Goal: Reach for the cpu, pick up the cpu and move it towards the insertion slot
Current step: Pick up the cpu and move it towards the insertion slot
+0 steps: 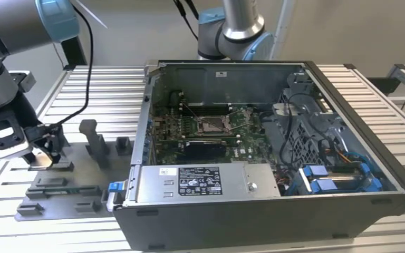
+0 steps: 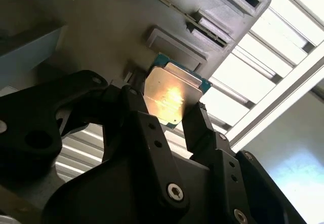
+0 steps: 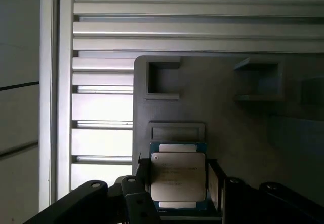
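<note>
Hand (image 2: 163, 107), black metal, closed on small flat square silvery-grey cpu (image 2: 172, 93); fingers (image 2: 198, 127) clamp two opposite edges, seen in both wrist views. Cpu held over grey plastic fixture plate (image 3: 228, 112), next to shallow rectangular pocket (image 3: 177, 132). Plate lies on ribbed aluminium worktop (image 1: 104, 89) at exterior view's left. Square shiny-framed insertion slot (image 1: 210, 124) sits on green circuit board (image 1: 162, 138) inside open dark computer case (image 1: 259, 221), well apart from hand, toward exterior view's right.

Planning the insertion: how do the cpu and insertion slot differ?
The silvery square cpu has a solid top; the metal-framed insertion slot has a dark centre. The cpu sits gripped in the black hand; the slot lies inside the open grey case. Both are square.
</note>
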You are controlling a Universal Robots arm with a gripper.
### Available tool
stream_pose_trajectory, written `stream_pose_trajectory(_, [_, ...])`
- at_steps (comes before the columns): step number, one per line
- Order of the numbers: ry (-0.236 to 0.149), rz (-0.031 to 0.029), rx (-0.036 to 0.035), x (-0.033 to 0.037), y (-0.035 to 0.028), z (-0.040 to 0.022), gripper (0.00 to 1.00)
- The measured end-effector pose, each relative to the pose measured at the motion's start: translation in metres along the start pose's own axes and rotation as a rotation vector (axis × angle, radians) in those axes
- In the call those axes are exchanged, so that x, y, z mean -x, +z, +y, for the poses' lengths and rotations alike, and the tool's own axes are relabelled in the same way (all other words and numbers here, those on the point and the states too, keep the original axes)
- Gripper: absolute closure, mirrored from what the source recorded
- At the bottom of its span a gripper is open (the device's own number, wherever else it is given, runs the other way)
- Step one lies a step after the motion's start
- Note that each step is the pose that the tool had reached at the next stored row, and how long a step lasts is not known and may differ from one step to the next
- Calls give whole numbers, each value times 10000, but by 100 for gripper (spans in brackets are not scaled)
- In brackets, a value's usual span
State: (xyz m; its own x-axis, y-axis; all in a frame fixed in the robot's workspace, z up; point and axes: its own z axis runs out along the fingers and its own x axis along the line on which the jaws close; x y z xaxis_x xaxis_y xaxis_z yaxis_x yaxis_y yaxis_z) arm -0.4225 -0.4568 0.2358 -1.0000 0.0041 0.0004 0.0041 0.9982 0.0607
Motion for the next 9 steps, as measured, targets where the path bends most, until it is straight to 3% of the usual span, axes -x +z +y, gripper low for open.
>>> stream_pose_trajectory(9, [2,-1,1,-1,-102,7,100])
